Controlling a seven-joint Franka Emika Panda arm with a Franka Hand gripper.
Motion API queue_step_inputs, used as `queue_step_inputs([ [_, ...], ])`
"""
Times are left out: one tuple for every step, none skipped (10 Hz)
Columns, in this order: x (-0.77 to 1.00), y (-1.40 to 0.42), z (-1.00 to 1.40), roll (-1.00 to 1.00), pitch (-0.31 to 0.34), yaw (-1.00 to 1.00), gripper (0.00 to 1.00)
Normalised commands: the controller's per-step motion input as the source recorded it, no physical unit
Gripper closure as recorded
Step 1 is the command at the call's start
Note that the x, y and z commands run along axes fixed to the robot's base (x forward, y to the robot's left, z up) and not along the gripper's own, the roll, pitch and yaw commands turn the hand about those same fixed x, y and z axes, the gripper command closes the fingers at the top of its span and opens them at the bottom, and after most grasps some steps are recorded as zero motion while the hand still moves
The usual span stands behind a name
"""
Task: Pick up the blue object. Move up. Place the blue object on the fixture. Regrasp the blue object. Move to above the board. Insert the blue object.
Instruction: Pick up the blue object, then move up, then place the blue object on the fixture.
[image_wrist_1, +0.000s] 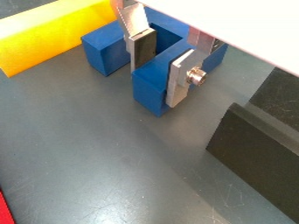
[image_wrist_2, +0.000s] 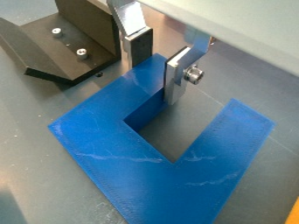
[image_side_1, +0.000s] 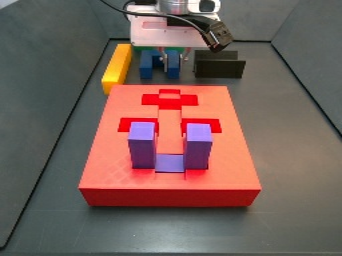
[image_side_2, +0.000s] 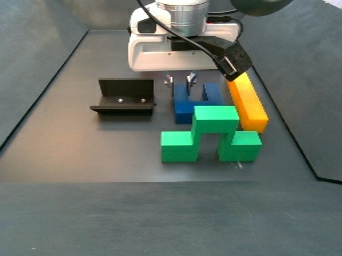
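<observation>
Your hand (image_wrist_1: 163, 63) straddles one prong of the blue object (image_wrist_1: 117, 45), fingers closed on it; lifting, fixture (image_side_2: 123, 98) and board (image_side_1: 167, 145) remain.

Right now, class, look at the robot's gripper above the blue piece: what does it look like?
The gripper has two flat silver plate fingers with dark pads, one showing a round metal screw head. In a side view its body is white and boxy, with a black cable looping down beside it.

Gripper (image_side_1: 174, 62) fingertips small but visible in both side views. Board (image_wrist_1: 3, 210) cut to a red sliver at a wrist-view edge. Fixture (image_side_1: 222, 68) in view in both side views.
</observation>
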Motion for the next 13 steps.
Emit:
queue_step_inputs([
  [0.0,0.0,0.0,0.0,0.0,0.0,1.0],
  [0.0,0.0,0.83,0.0,0.0,0.0,1.0],
  [-0.08,-0.01,0.79,0.0,0.048,-0.01,1.0],
  [-0.11,-0.01,0.54,-0.01,0.07,-0.01,1.0],
  [-0.06,0.0,0.24,-0.01,0.041,0.0,1.0],
  [0.03,0.0,0.0,0.0,0.0,0.0,1.0],
  [0.46,0.0,0.0,-0.27,-0.089,-0.12,1.0],
  [0.76,0.19,0.31,-0.92,-0.303,-0.35,1.0],
  [0.71,0.18,0.37,-0.95,-0.329,-0.37,1.0],
  [0.73,0.18,0.37,-0.95,-0.329,-0.35,1.0],
  [0.77,0.17,0.35,-0.93,-0.317,-0.33,1.0],
  [0.78,0.17,0.33,-0.92,-0.314,-0.32,1.0],
  [0.87,0.13,0.23,-0.83,-0.24,-0.27,1.0],
])
